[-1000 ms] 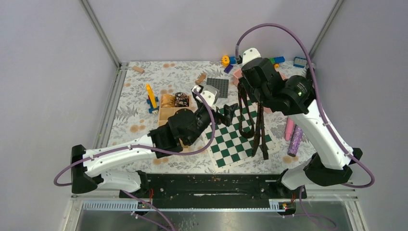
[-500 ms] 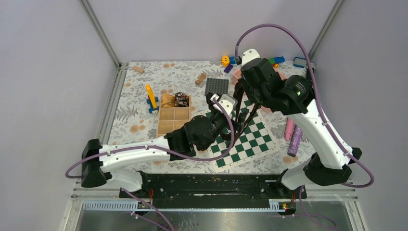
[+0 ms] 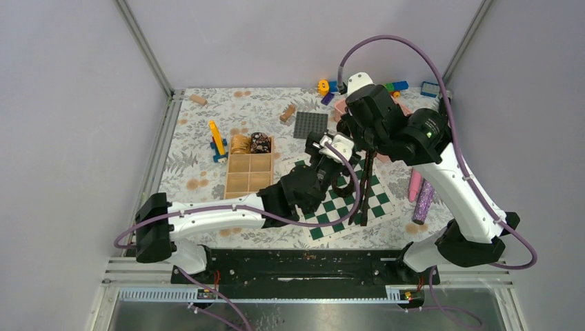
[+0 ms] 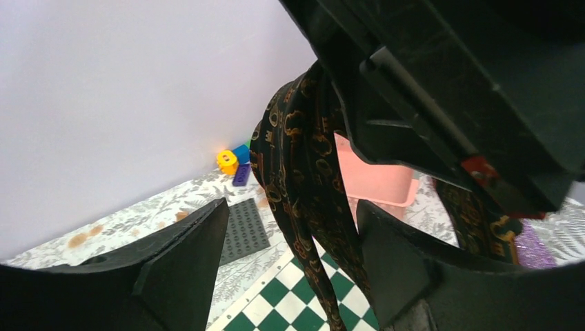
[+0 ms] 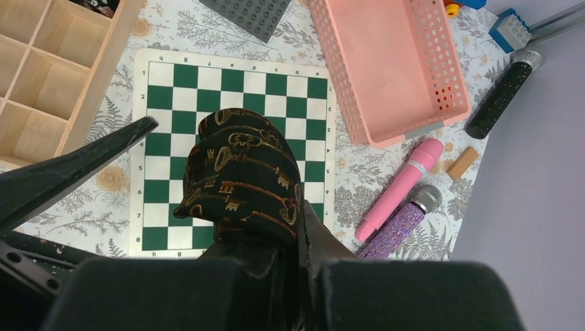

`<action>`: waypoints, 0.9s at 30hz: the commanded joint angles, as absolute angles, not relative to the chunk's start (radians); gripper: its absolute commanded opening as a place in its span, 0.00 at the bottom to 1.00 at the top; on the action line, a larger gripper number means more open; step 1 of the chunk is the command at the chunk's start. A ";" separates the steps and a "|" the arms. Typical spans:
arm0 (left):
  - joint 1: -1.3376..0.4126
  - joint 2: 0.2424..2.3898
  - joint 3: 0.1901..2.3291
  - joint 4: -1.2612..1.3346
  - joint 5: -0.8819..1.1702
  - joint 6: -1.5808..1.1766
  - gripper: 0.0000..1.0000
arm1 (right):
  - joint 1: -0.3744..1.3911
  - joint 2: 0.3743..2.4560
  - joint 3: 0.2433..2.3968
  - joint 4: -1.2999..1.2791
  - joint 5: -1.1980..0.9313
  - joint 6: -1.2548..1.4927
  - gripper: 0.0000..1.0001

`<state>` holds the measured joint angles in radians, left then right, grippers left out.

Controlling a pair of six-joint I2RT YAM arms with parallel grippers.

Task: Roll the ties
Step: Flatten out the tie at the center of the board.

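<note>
1. Two sets of jaws, one tie (image 5: 245, 183). At the right jaws: pinched fully shut on the bunched middle of that dark cloth with its gold key pattern.
2. Held high above the chessboard (image 3: 331, 215), likely to let both tails hang straight and untwisted, tips down near the squares.
3. At the left jaws: parted fairly wide, straddling the hanging strands. No firm contact to be made out in the wrist view, nothing gripped.
4. Probably poised to catch the strands high up and start the coil.
5. Farther out on the bench: wooden tray (image 3: 250, 172) with a golden coil (image 3: 240, 144) and a dark coil (image 3: 260, 143) in its far compartments, apparently two ties done. Pink basket (image 5: 393, 69) beyond the board.
</note>
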<state>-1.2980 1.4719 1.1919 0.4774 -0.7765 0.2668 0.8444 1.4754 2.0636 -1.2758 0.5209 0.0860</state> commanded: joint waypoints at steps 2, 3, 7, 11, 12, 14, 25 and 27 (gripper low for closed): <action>-1.302 1.515 1.242 0.633 -0.920 0.420 0.68 | 0.851 1.428 2.037 -1.287 0.508 0.114 0.00; -1.301 1.519 1.232 0.662 -0.934 0.448 0.67 | 0.851 1.423 2.031 -1.287 0.514 0.115 0.00; -1.294 1.500 1.164 0.788 -0.961 0.519 0.62 | 0.851 1.397 2.006 -1.286 0.533 0.123 0.00; -1.270 1.444 1.096 0.771 -0.933 0.457 0.55 | 0.851 1.370 1.985 -1.284 0.541 0.126 0.00; -1.263 1.430 1.085 0.760 -0.924 0.435 0.53 | 0.851 1.363 1.980 -1.284 0.543 0.126 0.00; -1.249 1.407 1.065 0.743 -0.906 0.408 0.52 | 0.850 1.352 1.966 -1.282 0.544 0.128 0.00; -1.207 1.367 1.019 0.645 -0.683 0.276 0.53 | 0.851 1.292 1.919 -1.245 0.453 0.108 0.00; -1.197 1.363 1.013 0.622 -0.639 0.246 0.54 | 0.851 1.278 1.915 -1.236 0.431 0.106 0.00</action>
